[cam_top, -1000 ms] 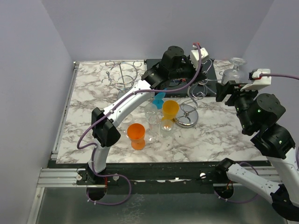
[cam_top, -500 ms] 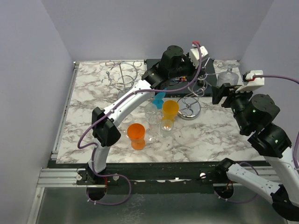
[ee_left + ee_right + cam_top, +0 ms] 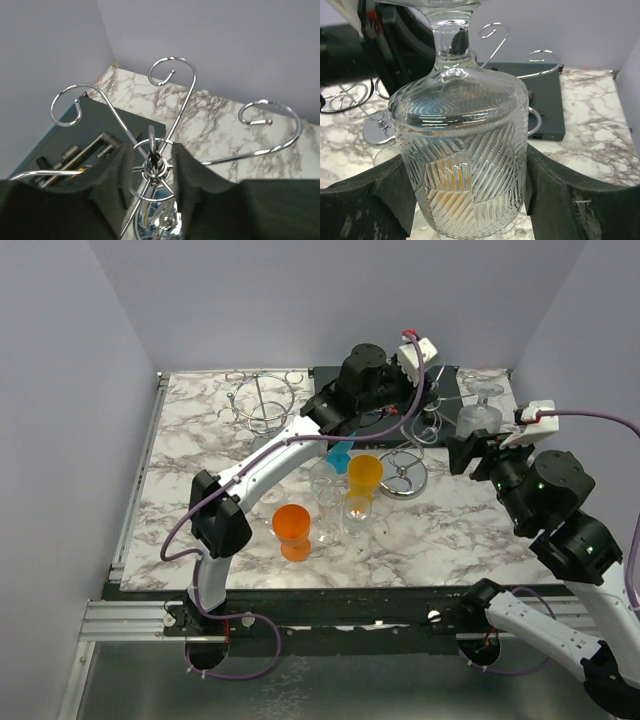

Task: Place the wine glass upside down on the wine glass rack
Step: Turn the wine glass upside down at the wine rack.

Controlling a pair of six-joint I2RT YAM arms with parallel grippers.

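Observation:
My right gripper (image 3: pixel 469 200) is shut on the wine glass (image 3: pixel 465 165), a ribbed clear glass held upside down with its bowl between the pads and its stem up. From above, the wine glass (image 3: pixel 478 418) hangs just right of the chrome wine glass rack (image 3: pixel 403 475), apart from it. My left gripper (image 3: pixel 418 400) sits over the rack's top. In the left wrist view the left gripper (image 3: pixel 152 155) stands open, a finger on each side of the rack's central hub, and the rack's curled arms (image 3: pixel 189 92) fan out beyond it.
Two orange cups (image 3: pixel 291 523) (image 3: pixel 364 472) and several clear glasses (image 3: pixel 330 490) stand left of the rack, near a blue object (image 3: pixel 341 452). A second wire rack (image 3: pixel 262 400) is at the back left. A dark tray (image 3: pixel 455 390) lies behind the rack.
My right gripper has carried the glass left and lower, closer to the rack. The left jaws have parted from the rack's top. The rack's base has shifted slightly toward the back.

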